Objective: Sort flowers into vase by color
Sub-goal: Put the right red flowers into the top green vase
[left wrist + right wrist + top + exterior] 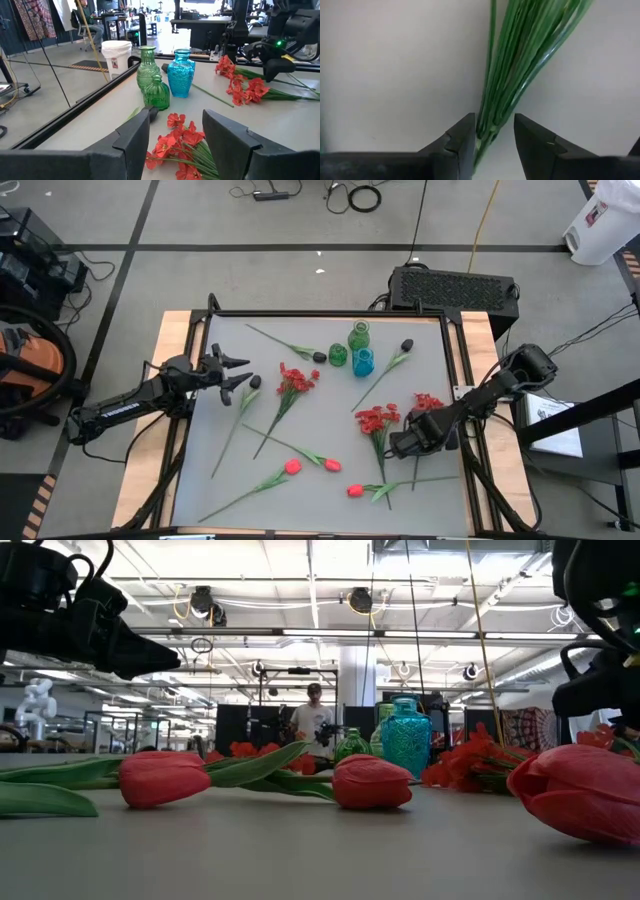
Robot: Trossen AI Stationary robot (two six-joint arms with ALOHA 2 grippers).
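Three vases stand together near the far edge of the table (pixel 200 480): a tall green vase (pixel 359 335), a small green vase (pixel 338 355) and a blue vase (pixel 363 362), all without flowers. Around them the flowers lie flat on the table: three red clusters (pixel 296 380), three pinkish-red tulips (pixel 292 467) and three dark buds (pixel 406 345). My left hand (pixel 238 376) is held nearly level, well above the table's left side, fingers apart and holding nothing, pointing toward the nearest red cluster and the vases. My right hand (pixel 492 134) is down at the table on the right side, its fingers astride the green stems (pixel 520 75) of a red cluster (pixel 377 420); whether they actually press the stems, I cannot tell.
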